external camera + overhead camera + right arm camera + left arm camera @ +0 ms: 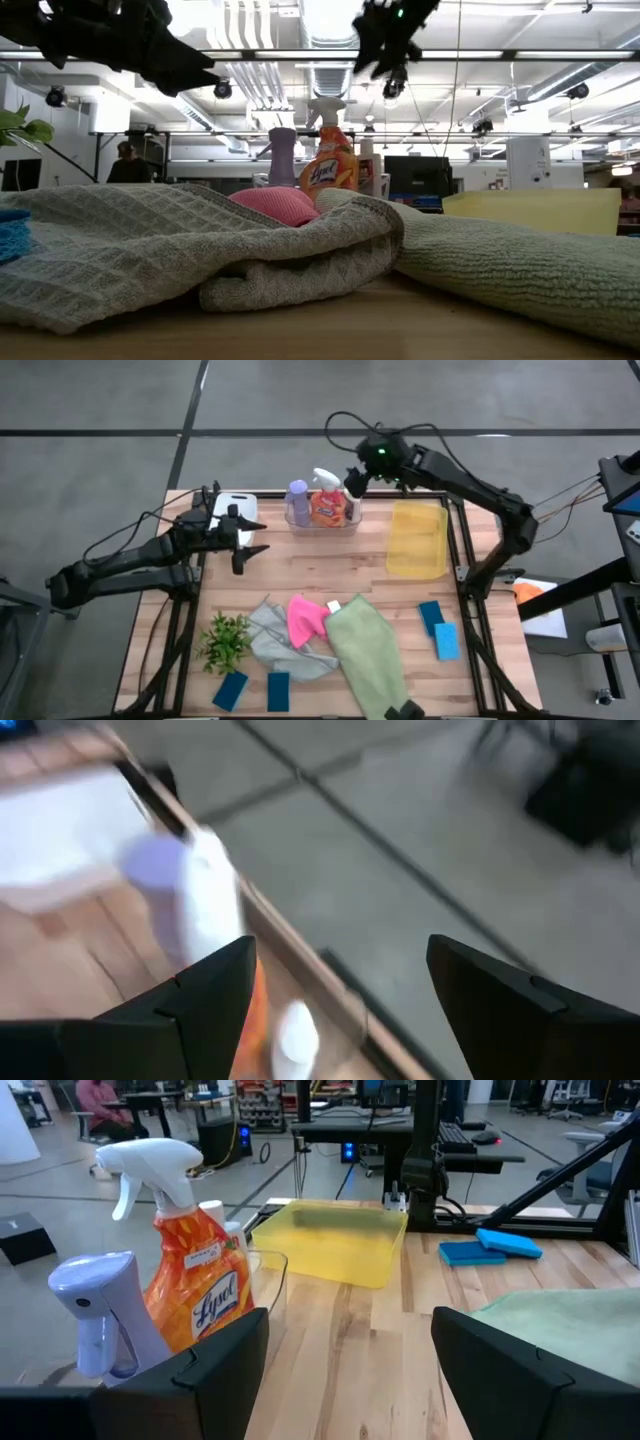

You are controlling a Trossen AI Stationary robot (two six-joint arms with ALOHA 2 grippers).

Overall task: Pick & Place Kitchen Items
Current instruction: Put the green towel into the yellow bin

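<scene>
three bottles stand in the upper middle of the high view: one purple bottle (297, 499), one orange spray bottle (326, 504) and one small white bottle (352, 508), the last partly hidden. three cloths lie in the lower middle: one grey cloth (278, 643), one pink cloth (305, 619), one green cloth (366, 651). four blue sponges: two at lower left (230, 689) (278, 691), two at lower right (431, 615) (446, 641). three trays: one white tray (232, 507), one clear tray (322, 526), one yellow tray (417, 539). one small green plant (226, 641) sits at lower left.
</scene>
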